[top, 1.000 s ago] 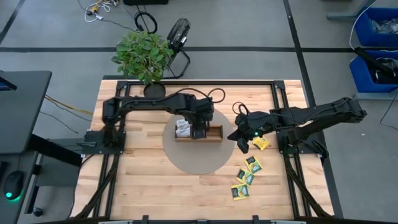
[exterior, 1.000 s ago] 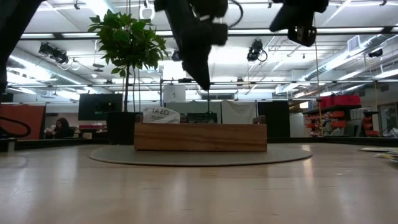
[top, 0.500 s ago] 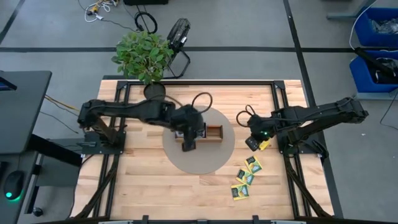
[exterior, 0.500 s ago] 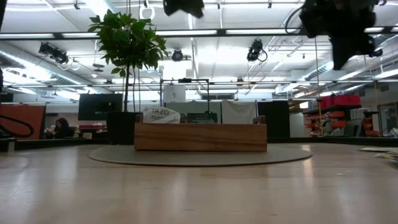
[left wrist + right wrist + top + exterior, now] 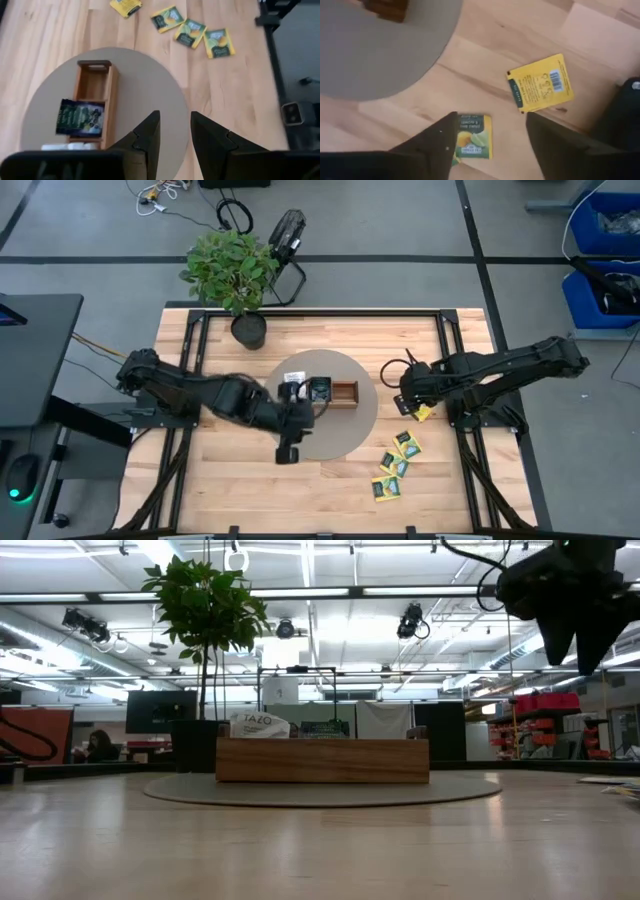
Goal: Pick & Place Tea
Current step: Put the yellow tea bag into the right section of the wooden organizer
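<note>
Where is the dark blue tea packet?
High view: the dark blue square tea packet rests on the brown wooden tray's middle compartment, on the round grey mat.

"TAZO" printed on white packet [image 5: 259, 723] standing in wooden tray [image 5: 322, 760], barcode on yellow packet [image 5: 540, 83], small print on yellow-green packet [image 5: 471, 136] unreadable

Open wooden table [image 5: 240, 480] fills the lower left of the high view, a wide passage for a gripper. At centre, the wooden tray [image 5: 320, 392] stands on a grey round mat [image 5: 345, 435], with the left gripper [image 5: 286, 452] high over the mat's lower-left rim. Tea packets [image 5: 397, 465] litter the lower right, and the right gripper [image 5: 405, 404] hangs above a yellow one [image 5: 539, 83]. A potted plant [image 5: 232, 270] blocks the upper-left edge.
</note>
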### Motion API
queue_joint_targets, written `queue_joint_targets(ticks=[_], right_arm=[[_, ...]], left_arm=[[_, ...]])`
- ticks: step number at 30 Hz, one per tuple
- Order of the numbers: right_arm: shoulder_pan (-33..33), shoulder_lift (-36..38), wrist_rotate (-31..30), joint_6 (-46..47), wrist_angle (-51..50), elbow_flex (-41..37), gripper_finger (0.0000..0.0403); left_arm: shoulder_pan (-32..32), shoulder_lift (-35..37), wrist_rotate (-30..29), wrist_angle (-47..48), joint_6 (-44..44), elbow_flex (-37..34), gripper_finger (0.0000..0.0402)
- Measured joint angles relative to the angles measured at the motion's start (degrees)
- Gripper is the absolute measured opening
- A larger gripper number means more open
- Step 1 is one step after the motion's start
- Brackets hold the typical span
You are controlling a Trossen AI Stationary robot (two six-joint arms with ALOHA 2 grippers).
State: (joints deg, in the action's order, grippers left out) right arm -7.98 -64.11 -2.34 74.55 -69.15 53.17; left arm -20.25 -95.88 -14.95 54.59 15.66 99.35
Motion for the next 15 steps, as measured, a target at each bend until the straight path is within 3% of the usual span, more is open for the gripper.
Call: queue_joint_targets(ticks=[4, 10, 15], right_arm=[[-0.03, -4.71, -0.16, 1.47, 0.2, -0.04, 0.0268], [-0.03, -11.75, -0.22, -0.01, 0.46, -0.34, 0.0258], [0.01, -12.02, 3.19, 0.02, 4.14, -6.89, 0.0248]], left_arm=[[-3.27, 0.01, -4.33, 3.06, 0.71, 0.0, 0.0112], [-6.76, 0.02, -6.58, 3.96, 3.39, 0.0, 0.0112], [-8.62, 0.02, -8.72, 5.0, 7.28, 0.0, 0.0112]])
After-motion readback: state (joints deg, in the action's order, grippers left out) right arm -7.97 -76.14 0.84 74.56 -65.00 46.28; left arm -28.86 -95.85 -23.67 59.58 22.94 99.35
